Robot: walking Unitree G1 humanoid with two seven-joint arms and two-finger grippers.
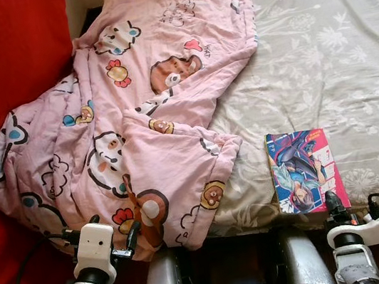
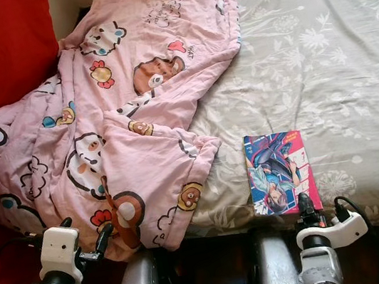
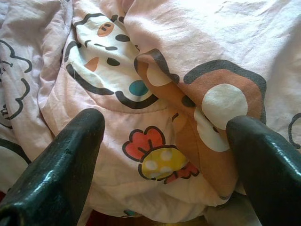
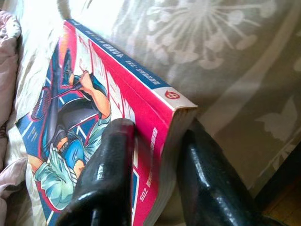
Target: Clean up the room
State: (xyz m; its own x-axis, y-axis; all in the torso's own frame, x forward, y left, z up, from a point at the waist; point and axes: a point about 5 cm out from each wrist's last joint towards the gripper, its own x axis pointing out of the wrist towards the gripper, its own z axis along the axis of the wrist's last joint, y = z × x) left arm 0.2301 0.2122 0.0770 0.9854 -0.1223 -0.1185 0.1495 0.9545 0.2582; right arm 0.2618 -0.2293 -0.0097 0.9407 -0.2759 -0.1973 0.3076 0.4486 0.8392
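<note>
Right wrist view showed my right pincer [image 4: 150,174] clamped on the comic book [image 4: 89,108] lying at the bed's [image 1: 334,54] near edge. My left pincer [image 3: 164,165] hung spread apart over the pink blanket [image 1: 143,120].

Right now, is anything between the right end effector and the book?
Nothing visible. The right end effector already straddles the near corner of the book, one finger over the cover, one under, on the grey bedsheet.

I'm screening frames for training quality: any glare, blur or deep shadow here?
Left eye view: sharp; sunlight washes out the grey floral bedsheet, shadow under the bed edge. Left wrist view: pink cartoon-print blanket bright, fingers soft. Right wrist view: glossy manga book sharp, glare top left.
</note>
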